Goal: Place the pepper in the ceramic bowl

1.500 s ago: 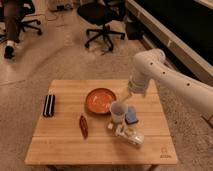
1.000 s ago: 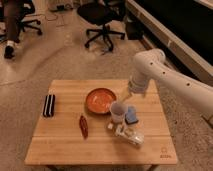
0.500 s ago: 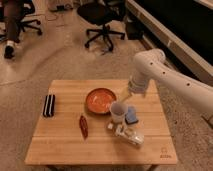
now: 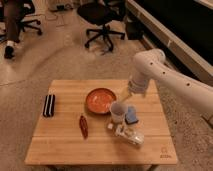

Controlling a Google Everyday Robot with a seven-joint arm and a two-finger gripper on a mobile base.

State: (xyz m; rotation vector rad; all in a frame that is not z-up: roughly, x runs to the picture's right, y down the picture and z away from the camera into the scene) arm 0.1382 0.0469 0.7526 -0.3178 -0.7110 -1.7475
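Pepper [image 4: 83,125], small, slender and dark red, tapering to a point, lies on the wooden table [image 4: 60,145], left of and nearer than the ceramic bowl [image 4: 100,100] and apart from it. The bowl is wide, shallow and glossy orange-red. A white cup [image 4: 117,112] stands just beside its right rim. The gripper [image 4: 123,94] hangs over the bowl's right edge, well apart from the pepper; how wide it stands and whether it holds anything cannot be told.

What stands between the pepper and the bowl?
Nothing visible: bare wooden table lies between the slender dark-red chili pepper and the glossy orange-red ceramic bowl. The pincer hangs beside the bowl, near the white cup.
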